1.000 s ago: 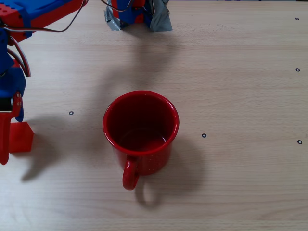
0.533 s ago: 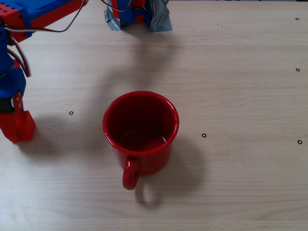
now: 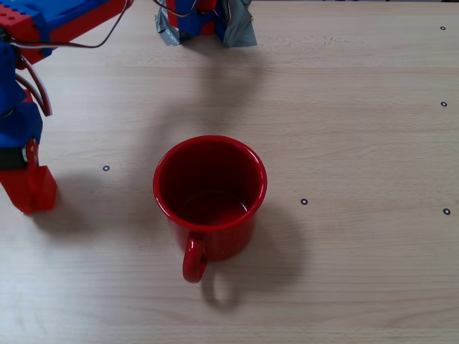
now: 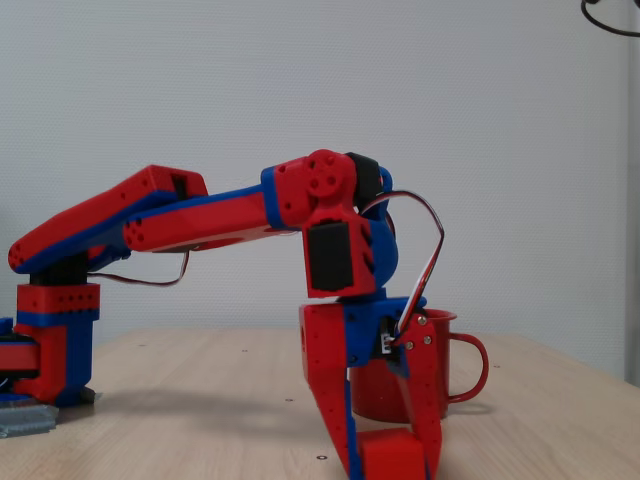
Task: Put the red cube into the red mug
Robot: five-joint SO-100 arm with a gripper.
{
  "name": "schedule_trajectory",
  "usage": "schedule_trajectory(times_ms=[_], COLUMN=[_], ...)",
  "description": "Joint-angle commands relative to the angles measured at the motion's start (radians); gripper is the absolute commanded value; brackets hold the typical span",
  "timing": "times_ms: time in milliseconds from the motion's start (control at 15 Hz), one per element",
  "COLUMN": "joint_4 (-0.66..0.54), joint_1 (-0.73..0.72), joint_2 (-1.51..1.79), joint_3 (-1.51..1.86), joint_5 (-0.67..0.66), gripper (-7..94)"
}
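The red cube (image 3: 37, 189) is at the far left of the picture in a fixed view, gripped between the red jaws of my gripper (image 3: 26, 195), which is shut on it. From the side in the other fixed view, the cube (image 4: 395, 455) sits between the two lowered fingers of the gripper (image 4: 393, 462), at or just above the tabletop. The red mug (image 3: 215, 236) stands upright in the middle of the table, mouth up, handle toward the near edge, with nothing inside. The mug (image 4: 372, 395) is partly hidden behind the gripper in the side view.
The arm's base (image 3: 204, 25), wrapped in grey tape, is fixed at the table's far edge. Small black dot markers (image 3: 304, 201) are scattered over the wooden tabletop. The left picture edge lies close beside the gripper.
One second ago the jaws stood open beside the cube. They have closed on it, and the cube has shifted slightly up the image with the gripper.
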Motion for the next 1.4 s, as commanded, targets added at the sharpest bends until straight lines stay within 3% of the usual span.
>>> schedule_trajectory(times_ms=[0, 333, 533, 733, 1067, 1200, 1333], joint_4=[-0.032, -0.063, 0.035, -0.031, -0.187, -0.176, -0.117], joint_1=[0.028, 0.046, 0.04, 0.015, -0.012, -0.054, -0.124], joint_2=[0.242, 0.592, 0.776, 1.034, 1.401, 1.489, 1.502], joint_3=[0.121, 0.422, 0.485, 0.723, 1.066, 1.138, 1.127], joint_5=[0.008, 0.025, -0.008, 0.23, 0.341, 0.506, 0.543], gripper=[0, 0, 0, 0, 0, 0, 0])
